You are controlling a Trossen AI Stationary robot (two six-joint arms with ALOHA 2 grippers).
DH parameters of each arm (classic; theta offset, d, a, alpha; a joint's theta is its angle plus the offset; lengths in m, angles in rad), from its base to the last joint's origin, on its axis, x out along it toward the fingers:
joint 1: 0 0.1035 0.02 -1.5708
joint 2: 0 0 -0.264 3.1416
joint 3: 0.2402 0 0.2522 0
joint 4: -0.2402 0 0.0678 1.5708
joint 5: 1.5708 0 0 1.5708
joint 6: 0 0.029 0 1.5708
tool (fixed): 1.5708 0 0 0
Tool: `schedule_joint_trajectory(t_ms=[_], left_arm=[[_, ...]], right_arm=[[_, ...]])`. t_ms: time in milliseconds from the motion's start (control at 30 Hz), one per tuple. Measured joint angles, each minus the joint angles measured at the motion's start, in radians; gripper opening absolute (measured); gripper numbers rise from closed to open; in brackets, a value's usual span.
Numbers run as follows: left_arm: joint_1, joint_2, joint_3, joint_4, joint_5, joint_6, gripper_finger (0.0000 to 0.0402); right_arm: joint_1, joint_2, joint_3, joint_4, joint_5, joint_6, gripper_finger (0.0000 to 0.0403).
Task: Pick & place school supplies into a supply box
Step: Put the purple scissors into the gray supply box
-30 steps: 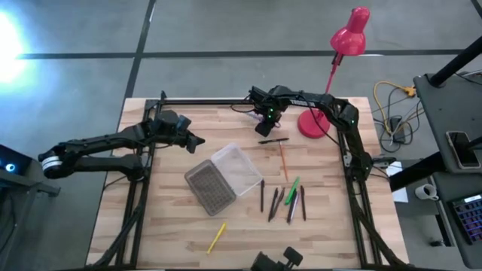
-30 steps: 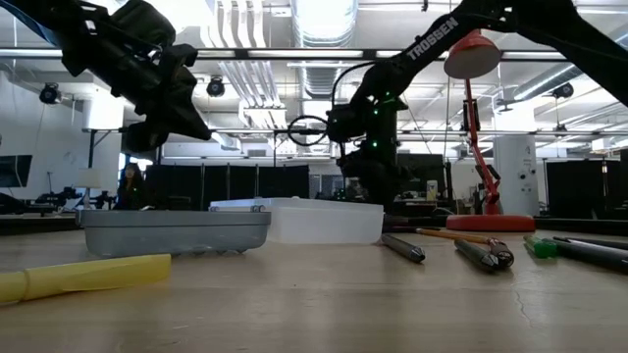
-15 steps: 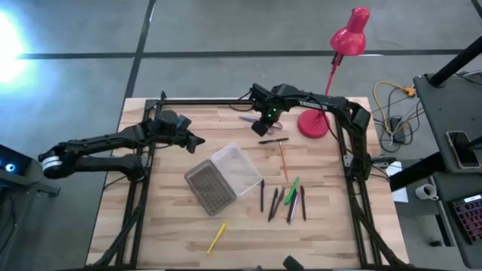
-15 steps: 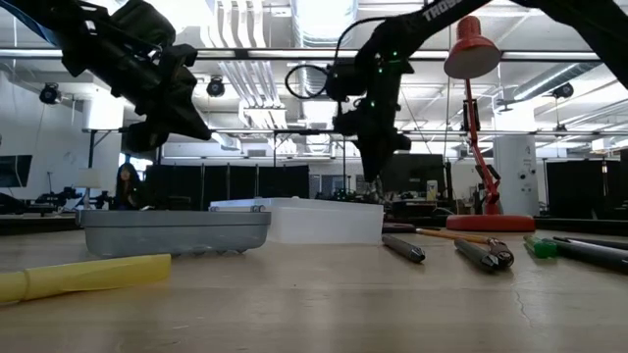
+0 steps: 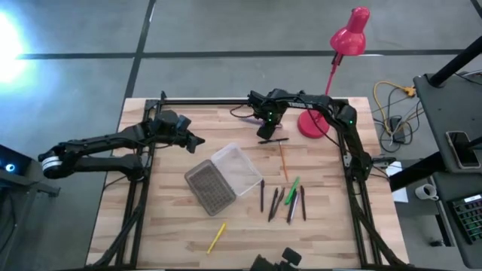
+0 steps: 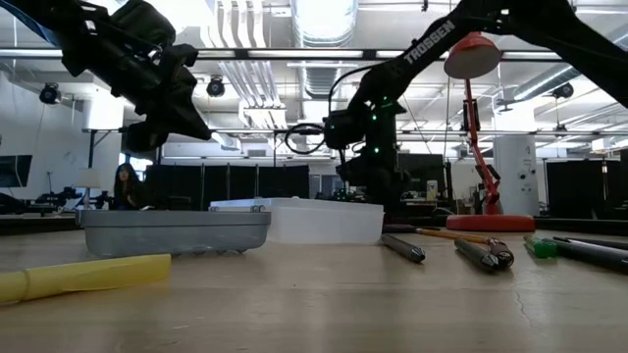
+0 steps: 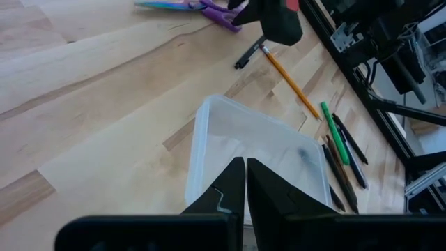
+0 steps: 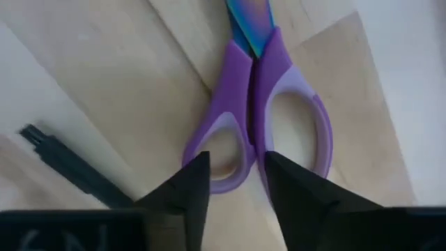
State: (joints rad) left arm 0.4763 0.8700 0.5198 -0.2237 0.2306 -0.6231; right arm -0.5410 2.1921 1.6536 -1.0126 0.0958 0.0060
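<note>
Right claw [image 8: 237, 164]: spread, dark tips set either side of the joined purple handles of the scissors [image 8: 254, 118], low over them; could not tell whether touching. Reached from the right rear corner across the back of the tabletop [image 5: 173, 218], elbow by the lamp [image 5: 346, 38] base, wrist bent down. Seen in the high view at [image 5: 265, 126], just behind a black pen [image 5: 273, 141].

Left claw [image 7: 245, 164]: pressed together, holding nothing. Hung above the tabletop's left rear part, arm stretched in from the left edge, tips aimed toward the box [image 5: 239, 172].

Counted: one pair of scissors at the back centre; one box, open near the middle, clear half beside ribbed grey half, nothing seen inside; one orange pencil [image 5: 283, 159]; one green pen [image 5: 292, 186]; one yellow pen [image 5: 217, 237] alone near the front; several dark pens in a loose row right of the box, number not sure.

Against half a second before: right claw lowered from a raised pose and opened. Left arm, box and pens unmoved.
</note>
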Motion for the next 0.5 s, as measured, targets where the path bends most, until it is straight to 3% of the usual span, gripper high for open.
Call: schedule_joint_trajectory(t_ms=[167, 500], left_arm=[[0.000, 0.000, 0.000, 0.000, 0.000, -0.004, 0.0000], [0.000, 0.000, 0.000, 0.000, 0.000, -0.008, 0.0000]], right_arm=[[-0.003, 0.023, 0.002, 0.048, 0.062, -0.040, 0.0136], [-0.009, 0.053, -0.004, 0.056, 0.037, -0.047, 0.0017]])
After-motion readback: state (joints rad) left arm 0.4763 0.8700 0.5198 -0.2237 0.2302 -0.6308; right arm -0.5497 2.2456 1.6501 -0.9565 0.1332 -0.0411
